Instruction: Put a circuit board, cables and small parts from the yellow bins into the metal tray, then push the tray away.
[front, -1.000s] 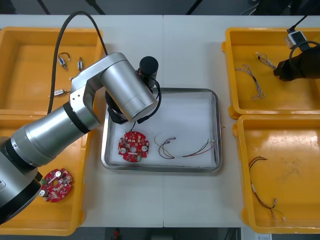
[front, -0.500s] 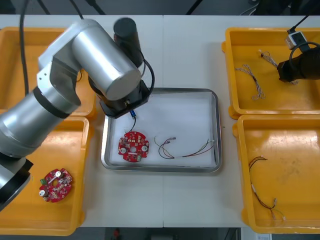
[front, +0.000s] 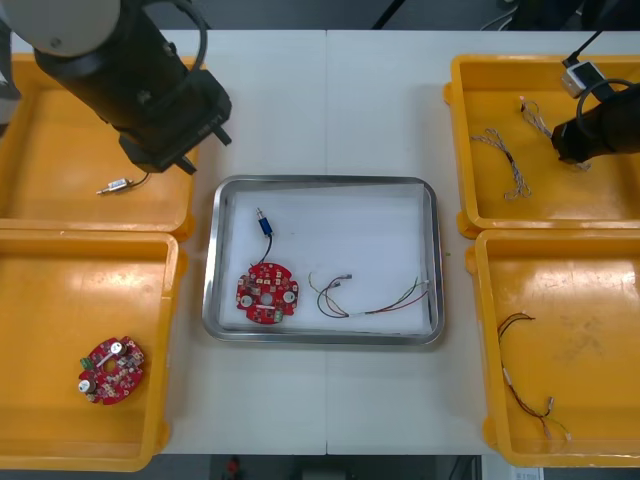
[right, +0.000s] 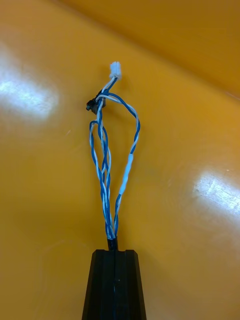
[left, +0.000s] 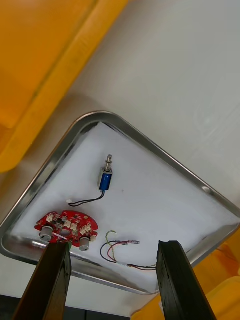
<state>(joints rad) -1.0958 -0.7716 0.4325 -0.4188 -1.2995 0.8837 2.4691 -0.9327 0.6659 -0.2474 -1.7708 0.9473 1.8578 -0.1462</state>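
The metal tray (front: 325, 186), white inside, holds a round red circuit board (front: 267, 293), a small metal part with a blue body (front: 265, 225) and a thin red and yellow cable (front: 370, 300). My left gripper (front: 175, 160) hangs over the far left yellow bin (front: 60, 205). In its wrist view the left gripper (left: 112, 246) is open, with the tray (left: 160, 152), the board (left: 67, 227) and the small part (left: 105, 178) beyond the fingers. My right gripper (front: 565, 140) is down in the far right bin (front: 470, 140). There the right gripper (right: 114, 250) is shut on a twisted blue and white cable (right: 105, 160).
A small metal part (front: 118, 184) lies in the far left bin. A second red board (front: 111, 368) sits in the near left bin (front: 50, 300). More twisted cables (front: 505, 160) lie in the far right bin, and a black cable (front: 525, 375) in the near right bin (front: 580, 300).
My left arm has swung back from over the tray to the far left bin, leaving the small blue part in the tray. The right arm has barely shifted.
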